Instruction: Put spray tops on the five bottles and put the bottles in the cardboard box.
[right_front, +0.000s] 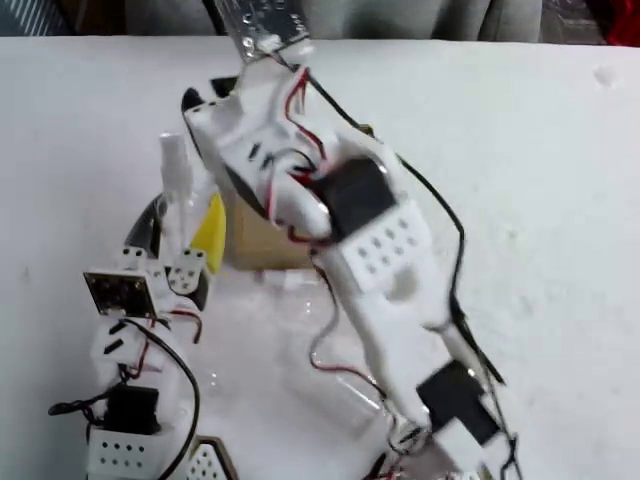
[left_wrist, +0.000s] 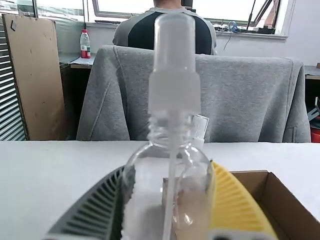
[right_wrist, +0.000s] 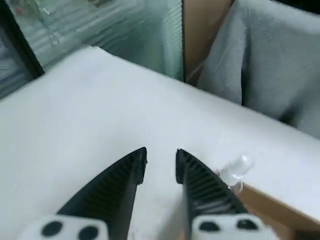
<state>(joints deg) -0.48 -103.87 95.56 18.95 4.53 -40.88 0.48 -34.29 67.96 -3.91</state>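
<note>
A clear bottle (left_wrist: 167, 185) with a white spray top (left_wrist: 175, 65) on it stands upright, and my left gripper (left_wrist: 170, 182) is shut on its body between a grey finger (left_wrist: 102, 205) and a yellow finger (left_wrist: 235, 205). In the high view the bottle (right_front: 176, 175) and left gripper (right_front: 182, 222) are left of centre. The cardboard box (left_wrist: 272, 192) lies right beside them, mostly covered by the right arm (right_front: 370, 240) in the high view. My right gripper (right_wrist: 160, 160) hangs slightly open and empty above the table, just beyond the spray top (right_wrist: 237, 167) and box edge (right_wrist: 270, 207).
The right arm with its cables stretches diagonally over the box (right_front: 250, 245) from the near right. A chair draped in grey cloth (left_wrist: 240, 100) stands past the table's far edge. Bare white table (right_front: 540, 180) spreads to the right.
</note>
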